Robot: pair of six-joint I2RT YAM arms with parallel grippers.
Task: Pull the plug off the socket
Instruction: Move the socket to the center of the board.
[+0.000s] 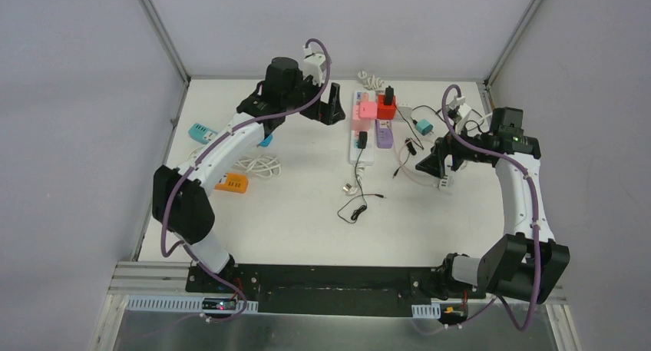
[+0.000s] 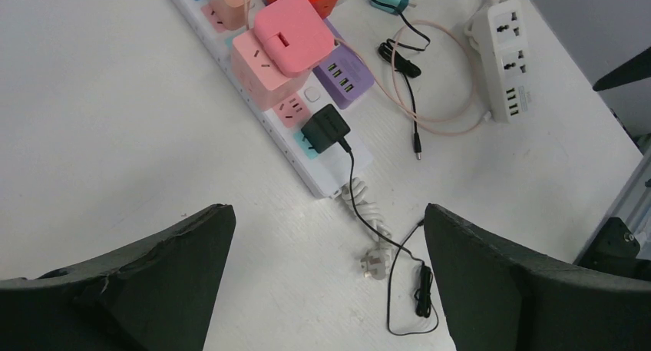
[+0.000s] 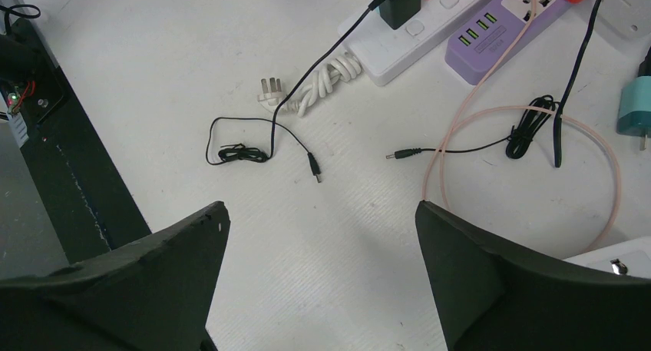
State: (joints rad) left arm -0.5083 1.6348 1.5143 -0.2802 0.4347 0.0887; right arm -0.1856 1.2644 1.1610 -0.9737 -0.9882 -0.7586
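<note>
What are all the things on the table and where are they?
long power strip: one, white, table middle
pink adapter: one, pink, on the long strip
red adapter: one, red, beside the pink one
black plugs: two, black, in the long strip and on the red adapter
purple USB block: one, purple, right of the long strip
teal adapter: one, teal, loose, right of the purple block
short power strip: one, white, right side
curly cord with plug: one, white, loose by the long strip
thin cables: three, two black and one pink, loose, centre-right
small strip: one, light blue, left side
orange block: one, orange, left side
left pincer: one, black, open, empty, near the long strip
right pincer: one, black, open, empty, right side
</note>
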